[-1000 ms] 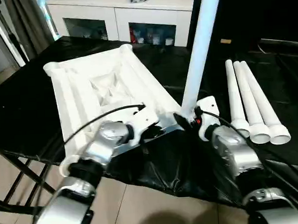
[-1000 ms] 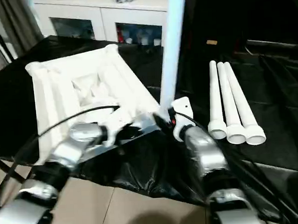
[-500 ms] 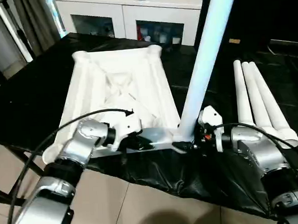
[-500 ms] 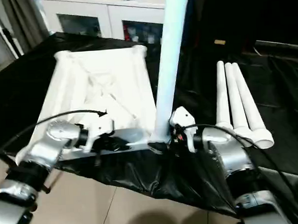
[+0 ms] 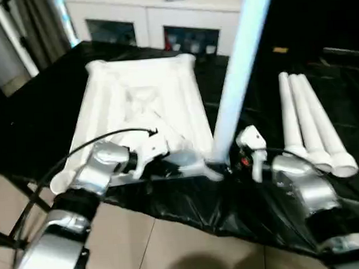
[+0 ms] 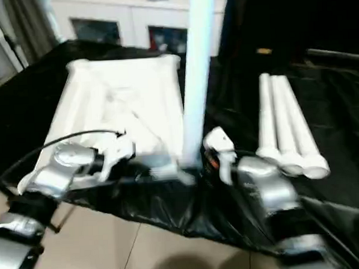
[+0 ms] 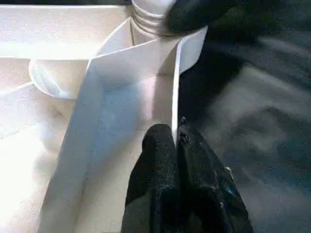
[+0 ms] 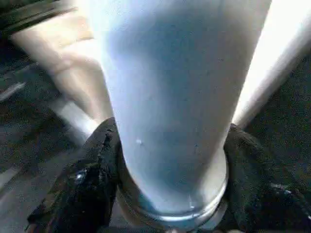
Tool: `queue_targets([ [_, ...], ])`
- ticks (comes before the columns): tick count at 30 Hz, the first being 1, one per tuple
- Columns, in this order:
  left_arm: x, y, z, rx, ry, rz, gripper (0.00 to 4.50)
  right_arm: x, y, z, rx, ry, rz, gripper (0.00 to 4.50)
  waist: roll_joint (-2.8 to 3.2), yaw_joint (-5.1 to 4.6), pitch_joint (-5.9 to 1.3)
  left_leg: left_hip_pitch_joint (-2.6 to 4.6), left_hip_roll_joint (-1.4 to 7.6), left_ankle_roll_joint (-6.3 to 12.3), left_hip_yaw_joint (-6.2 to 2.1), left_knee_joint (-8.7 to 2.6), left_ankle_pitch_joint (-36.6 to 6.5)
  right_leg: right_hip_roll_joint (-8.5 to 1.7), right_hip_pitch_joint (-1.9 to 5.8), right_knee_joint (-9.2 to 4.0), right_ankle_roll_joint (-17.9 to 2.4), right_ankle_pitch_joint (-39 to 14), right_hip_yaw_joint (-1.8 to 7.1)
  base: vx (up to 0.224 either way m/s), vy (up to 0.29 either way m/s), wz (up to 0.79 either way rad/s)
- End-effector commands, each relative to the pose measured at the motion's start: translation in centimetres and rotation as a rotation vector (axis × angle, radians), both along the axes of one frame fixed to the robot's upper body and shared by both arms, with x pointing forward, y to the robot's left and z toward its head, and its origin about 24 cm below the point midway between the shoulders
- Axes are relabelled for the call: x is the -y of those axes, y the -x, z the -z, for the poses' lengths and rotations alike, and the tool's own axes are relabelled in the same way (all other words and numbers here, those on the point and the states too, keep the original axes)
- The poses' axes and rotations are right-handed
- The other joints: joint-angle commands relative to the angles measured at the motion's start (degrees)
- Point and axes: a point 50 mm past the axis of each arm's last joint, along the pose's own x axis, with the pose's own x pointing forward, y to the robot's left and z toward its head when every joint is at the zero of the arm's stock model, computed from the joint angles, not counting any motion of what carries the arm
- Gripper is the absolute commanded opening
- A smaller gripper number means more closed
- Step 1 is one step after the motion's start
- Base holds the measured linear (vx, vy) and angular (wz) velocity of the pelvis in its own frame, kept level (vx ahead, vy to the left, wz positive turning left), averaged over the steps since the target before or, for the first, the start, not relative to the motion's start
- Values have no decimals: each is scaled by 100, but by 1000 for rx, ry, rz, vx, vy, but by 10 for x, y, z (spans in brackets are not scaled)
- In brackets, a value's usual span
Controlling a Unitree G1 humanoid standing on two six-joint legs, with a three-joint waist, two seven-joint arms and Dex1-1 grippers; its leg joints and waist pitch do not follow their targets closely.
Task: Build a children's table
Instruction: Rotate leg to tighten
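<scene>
The children's table top point(image 5: 141, 100) lies upside down on the black-draped table, ribs facing up. One white leg point(image 5: 239, 65) stands upright in the near right corner socket. My right gripper point(image 5: 226, 165) is shut on this leg's base, with a black finger point(image 8: 97, 179) on each side of the tube point(image 8: 170, 97). My left gripper point(image 5: 175, 165) is shut on the top's near rim, and its fingertips point(image 7: 165, 145) pinch the thin white wall point(image 7: 177, 87) just beside the socket. Three more legs point(image 5: 308, 122) lie side by side to the right.
The black-draped table point(image 5: 34, 118) ends just before my forearms, with tiled floor below. A white glass-door cabinet point(image 5: 149, 21) stands behind the table. The loose legs lie close to my right forearm point(image 5: 303, 188).
The table top has turned, so its near edge now runs along the table's front. My right fingers have drawn in around the leg's base. The left grip is unchanged.
</scene>
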Motion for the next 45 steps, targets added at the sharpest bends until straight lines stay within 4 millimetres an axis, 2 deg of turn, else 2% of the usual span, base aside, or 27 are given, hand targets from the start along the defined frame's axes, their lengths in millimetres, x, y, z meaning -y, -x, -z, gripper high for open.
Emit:
queue_targets([
  [1,37,-3,-4,37,66,-61,0,-29,2,18,-66,27,80,265,-33,-15,-290,-14,85,147,-14,-417,-1145,-396,298,-569,-827,-2551,272,0,0,0],
  [2,43,-2,-3,36,75,-70,0,-32,0,19,-66,29,110,265,-18,-38,-283,7,82,147,-10,-414,-1193,-395,268,-597,-771,-2650,283,0,0,0],
  [3,58,1,-2,38,87,-71,0,-41,-3,18,-63,19,167,265,-17,-49,-290,-8,71,172,-23,-416,-1204,-391,286,-609,-702,-2728,270,0,0,0],
  [5,67,4,-1,41,96,-54,0,-49,-5,14,-43,9,163,265,-19,-53,-296,4,71,240,-15,-412,-1201,-384,258,-636,-651,-2716,272,0,0,0],
  [7,71,5,-1,42,103,-39,0,-51,-5,11,-24,7,147,265,-29,-41,-303,-17,67,321,-17,-416,-1161,-375,272,-615,-645,-2592,276,0,0,0],
  [8,71,6,-2,45,102,-22,0,-51,-5,9,-10,4,138,300,1,-38,-312,-36,75,358,-24,-424,-1115,-374,285,-596,-662,-2467,277,0,0,0],
  [9,68,8,-3,58,92,15,0,-46,-6,6,-2,-10,121,335,-6,-41,-318,-51,82,382,-23,-425,-1068,-375,292,-580,-701,-2315,283,0,0,0],
  [11,64,8,-3,62,81,27,0,-43,-6,5,4,-15,99,337,10,-48,-326,-69,86,400,-28,-426,-1036,-370,307,-546,-779,-2089,283,0,0,0],
  [12,60,8,-2,67,68,33,0,-40,-6,4,9,-14,85,347,9,-44,-329,-68,88,413,-29,-426,-1062,-373,311,-546,-798,-2056,283,0,0,0],
  [13,49,8,-3,74,51,60,0,-31,-6,0,36,4,32,363,26,-46,-348,-81,103,444,-35,-421,-949,-381,329,-508,-897,-1766,292,0,0,0],
  [14,49,8,-3,74,51,60,0,-31,-6,0,36,4,32,376,26,-46,-348,-81,103,444,-35,-421,-949,-381,329,-508,-897,-1766,292,0,0,0],
  [15,39,9,-4,80,40,103,0,-22,-5,-2,51,29,-22,376,25,-40,-379,-97,114,521,-38,-400,-752,-384,352,-440,-1076,-1257,297,0,0,0],
  [16,38,10,-4,79,39,106,0,-21,-5,-2,52,30,-27,376,24,-46,-388,-110,109,564,-31,-389,-691,-381,363,-426,-1122,-1118,297,0,0,0],
  [17,34,11,-4,71,32,126,0,-17,-4,-3,57,40,-58,376,48,-44,-403,-99,123,622,-26,-373,-557,-381,352,-384,-1252,-781,306,0,0,0],
  [18,24,13,-5,62,19,173,0,-9,-2,-5,63,59,-120,376,38,-30,-417,-111,128,682,-36,-366,-424,-374,385,-333,-1356,-459,302,0,0,0],
  [19,16,14,-5,49,1,203,0,-2,0,-7,70,75,-164,376,56,-28,-421,-97,128,779,-18,-345,-351,-368,354,-309,-1461,-186,309,0,0,0],
  [20,16,14,-5,47,0,204,0,-1,0,-8,70,76,-167,376,56,-28,-421,-97,128,779,-18,-345,-351,-368,354,-309,-1461,-186,309,0,0,0],
  [21,8,14,-6,36,-21,221,0,5,2,-10,71,84,-216,376,58,-15,-417,-111,141,878,-12,-341,-256,-357,362,-270,-1567,55,303,0,0,0],
  [23,5,14,-6,36,-29,230,0,7,3,-11,67,84,-239,376,63,6,-405,-104,158,867,-5,-343,-322,-369,362,-279,-1582,-41,296,0,0,0],
  [24,-3,14,-9,29,-42,268,0,13,10,-14,36,80,-342,376,66,27,-404,-104,160,835,-3,-341,-403,-368,371,-286,-1559,-145,294,0,0,0],
  [29,-11,12,-13,7,-39,290,0,21,19,-14,-21,91,-481,376,44,103,-392,-97,169,800,11,-344,-519,-384,366,-302,-1519,-358,303,0,0,0],
  [32,-16,11,-14,0,-58,307,0,22,21,-16,-46,72,-530,350,39,124,-382,-92,160,687,10,-355,-616,-384,357,-345,-1417,-706,302,0,0,0],
  [36,-20,12,-15,-10,-70,329,0,16,26,-15,-68,37,-567,315,46,128,-391,-97,166,621,2,-357,-555,-380,359,-332,-1402,-642,304,0,0,0],
  [39,-19,12,-14,-12,-65,317,0,13,28,-12,-67,23,-550,289,43,130,-401,-99,164,622,2,-350,-477,-383,358,-311,-1428,-487,303,0,0,0],
  [42,-14,11,-11,-10,-51,275,0,9,27,-8,-56,16,-495,277,37,124,-390,-102,167,581,2,-361,-534,-390,357,-327,-1417,-610,302,0,0,0],
  [44,-9,8,-8,1,-41,208,0,6,25,-5,-49,-4,-420,275,30,110,-362,-73,151,471,3,-376,-773,-395,335,-394,-1304,-1099,301,0,0,0],
  [45,-2,4,-6,17,-32,141,0,2,20,-1,-33,-3,-317,273,32,83,-341,-60,141,398,11,-380,-840,-395,306,-436,-1220,-1368,308,0,0,0],
])
